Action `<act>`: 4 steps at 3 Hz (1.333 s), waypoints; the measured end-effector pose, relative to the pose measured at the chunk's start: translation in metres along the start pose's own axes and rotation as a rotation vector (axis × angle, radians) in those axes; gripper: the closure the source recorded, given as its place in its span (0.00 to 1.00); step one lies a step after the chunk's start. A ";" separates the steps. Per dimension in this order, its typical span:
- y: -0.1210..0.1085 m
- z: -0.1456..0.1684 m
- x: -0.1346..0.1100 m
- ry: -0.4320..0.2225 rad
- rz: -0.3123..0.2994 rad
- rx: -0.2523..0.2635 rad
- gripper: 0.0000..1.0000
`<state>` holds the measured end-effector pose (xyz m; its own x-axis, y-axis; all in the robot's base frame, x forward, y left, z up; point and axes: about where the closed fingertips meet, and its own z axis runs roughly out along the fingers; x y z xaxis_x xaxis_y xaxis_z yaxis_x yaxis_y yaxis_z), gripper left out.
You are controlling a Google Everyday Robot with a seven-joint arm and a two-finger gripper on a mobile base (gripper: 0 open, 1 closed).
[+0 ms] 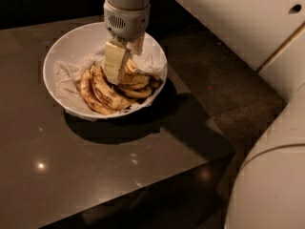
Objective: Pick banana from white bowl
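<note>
On the dark table (71,171), cam view: the white bowl (56,56) holds a pile of spotty bananas (102,97) on paper, & the gripper (126,67) is down on the banana (135,84) on top, can't tell if it's grabbing.

No text readable, even on gripper (125,73) over white bowl (64,44).
</note>
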<state>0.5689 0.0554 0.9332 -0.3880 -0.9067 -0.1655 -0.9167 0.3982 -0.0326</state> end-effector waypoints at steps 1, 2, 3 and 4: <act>-0.002 0.002 0.000 0.003 -0.003 -0.004 0.28; -0.002 0.006 -0.003 0.011 -0.018 -0.010 0.27; 0.000 0.012 -0.006 0.021 -0.033 -0.025 0.26; 0.002 0.019 -0.009 0.026 -0.043 -0.045 0.25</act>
<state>0.5730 0.0672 0.9156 -0.3503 -0.9262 -0.1391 -0.9356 0.3530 0.0057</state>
